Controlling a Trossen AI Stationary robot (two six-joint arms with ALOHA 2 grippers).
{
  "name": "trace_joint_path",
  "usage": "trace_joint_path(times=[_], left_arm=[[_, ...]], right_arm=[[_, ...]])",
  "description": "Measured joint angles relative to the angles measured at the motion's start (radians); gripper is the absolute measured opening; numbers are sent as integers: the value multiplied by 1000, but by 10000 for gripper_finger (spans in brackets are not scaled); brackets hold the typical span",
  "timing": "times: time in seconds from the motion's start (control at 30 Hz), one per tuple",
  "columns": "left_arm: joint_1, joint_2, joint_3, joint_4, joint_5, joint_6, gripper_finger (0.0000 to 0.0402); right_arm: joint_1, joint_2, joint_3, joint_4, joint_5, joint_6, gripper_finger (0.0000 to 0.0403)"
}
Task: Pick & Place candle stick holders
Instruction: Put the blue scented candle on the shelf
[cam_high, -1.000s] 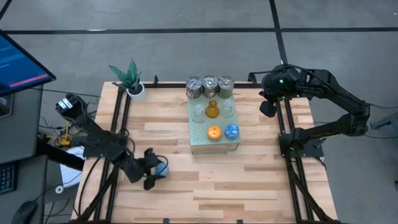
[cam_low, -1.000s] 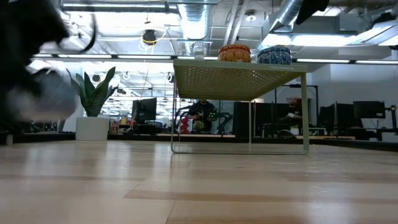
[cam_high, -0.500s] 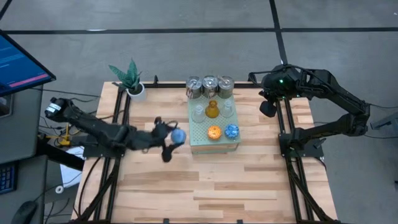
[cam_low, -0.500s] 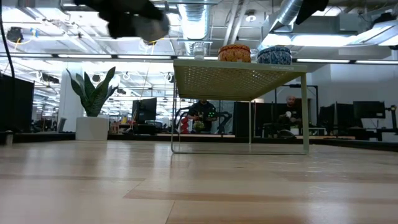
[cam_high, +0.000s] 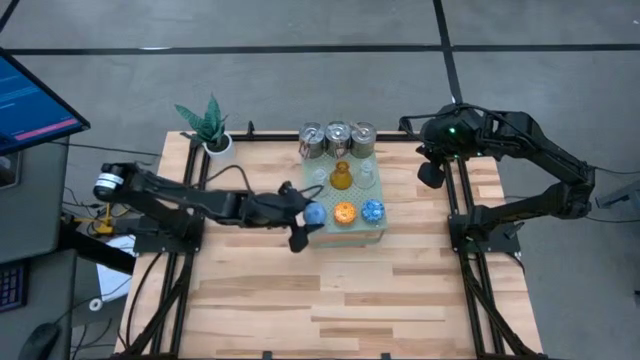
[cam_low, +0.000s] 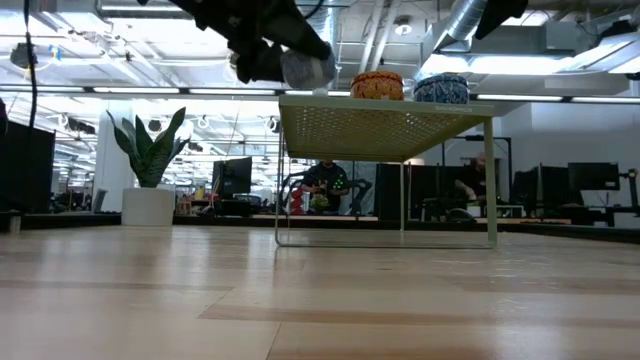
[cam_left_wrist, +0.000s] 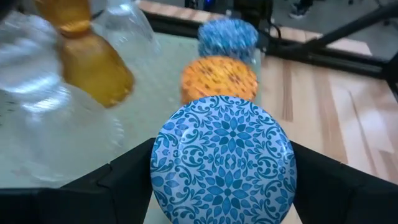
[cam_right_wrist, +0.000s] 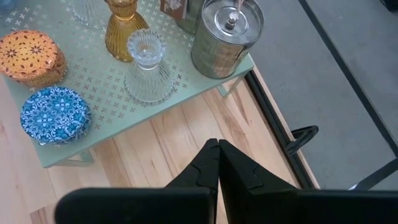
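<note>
High view: eight holders on pale-green block (cam_high: 345, 232); ninth, blue patterned holder (cam_high: 314, 212), clamped in left gripper (cam_high: 305, 216) at block's edge, unplaced. Right gripper (cam_right_wrist: 217, 163) closed, empty, idle beside the block.

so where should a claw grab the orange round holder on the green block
Grip the orange round holder across its curved side wall, coming straight down from above. It sits flat, squat and round, its patterned top is open to the sky, and the blue holder beside it leaves a gap for fingers.

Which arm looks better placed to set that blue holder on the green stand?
The left: its left gripper holds the blue holder at the stand's edge. The right gripper waits empty above the table.
</note>
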Motion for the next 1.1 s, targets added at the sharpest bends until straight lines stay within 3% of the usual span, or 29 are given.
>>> trace_joint_path(times=[0.53, 1.1], left_arm=[[-24, 49, 12, 0, -78, -44, 304], [-2, 50, 12, 4, -78, -42, 313]], right_arm=[[0, 0, 0, 0, 0, 0, 0], [0, 0, 0, 0, 0, 0, 0]])
